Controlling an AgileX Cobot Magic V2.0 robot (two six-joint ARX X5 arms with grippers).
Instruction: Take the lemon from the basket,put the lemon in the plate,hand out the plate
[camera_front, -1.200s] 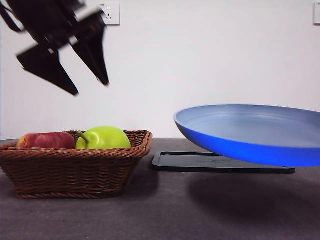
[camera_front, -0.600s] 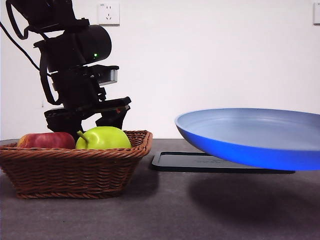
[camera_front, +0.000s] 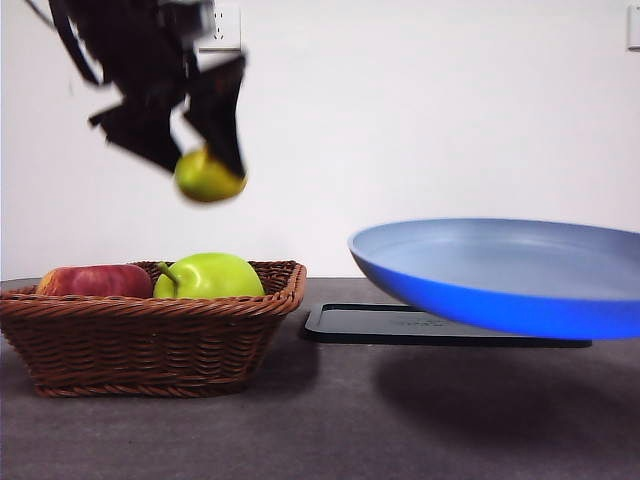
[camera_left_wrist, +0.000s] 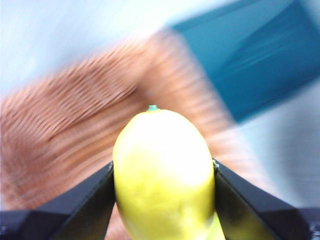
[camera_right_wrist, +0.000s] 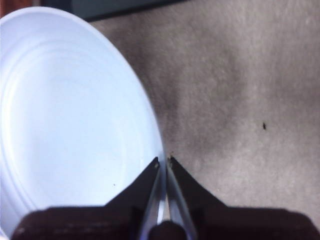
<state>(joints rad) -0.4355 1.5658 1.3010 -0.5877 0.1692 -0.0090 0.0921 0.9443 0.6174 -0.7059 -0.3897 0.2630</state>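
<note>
L gripper (camera_front: 205, 150) clamps the small yellow oval lemon (camera_front: 208, 176) high above the brown woven wicker basket (camera_front: 150, 335), clear of the green apple (camera_front: 208, 277) and red apple (camera_front: 92, 281). R gripper (camera_right_wrist: 163, 162) pinches the round light-blue plate (camera_front: 500, 270) by its rim, holding it off the table, probably as a landing spot; left wrist view is blurry.

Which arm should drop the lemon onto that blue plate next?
Left. The left gripper already holds the lemon above the basket; the right gripper is pinching the plate rim, holding it up.
</note>
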